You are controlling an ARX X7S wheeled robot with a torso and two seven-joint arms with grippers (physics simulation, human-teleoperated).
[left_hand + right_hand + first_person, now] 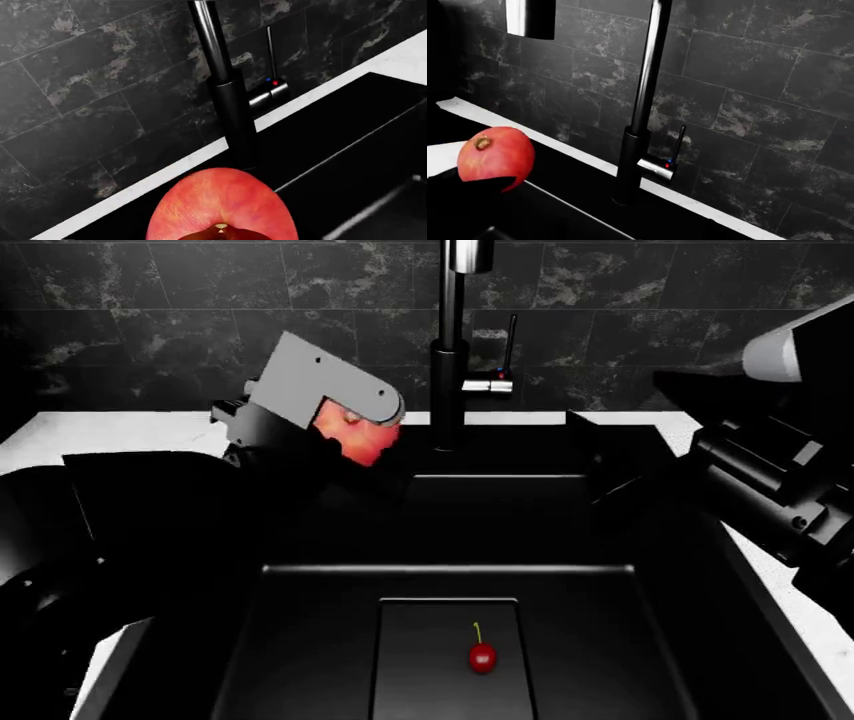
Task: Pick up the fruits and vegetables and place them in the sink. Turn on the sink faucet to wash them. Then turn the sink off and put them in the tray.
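My left gripper (pixel 350 443) is shut on the round red fruit (pixel 358 436), holding it above the back left corner of the black sink (pixel 601 640). That fruit fills the lower part of the left wrist view (pixel 223 205) and shows its crown in the right wrist view (pixel 496 156). A small red cherry (pixel 482 656) with a green stem lies on the sink's raised drain panel (pixel 420 660). The dark sink faucet (pixel 451 370) stands behind the basin, its chrome lever (pixel 491 385) to its right. My right gripper (pixel 603 462) hangs open over the sink's back right. The tray is out of view.
The faucet post (pixel 233 115) stands close beyond the held fruit, with the lever (pixel 270 92) to its right. A dark tiled wall (pixel 160 320) rises behind a white counter strip (pixel 120 430). My bulky right arm (pixel 787 480) overhangs the sink's right rim.
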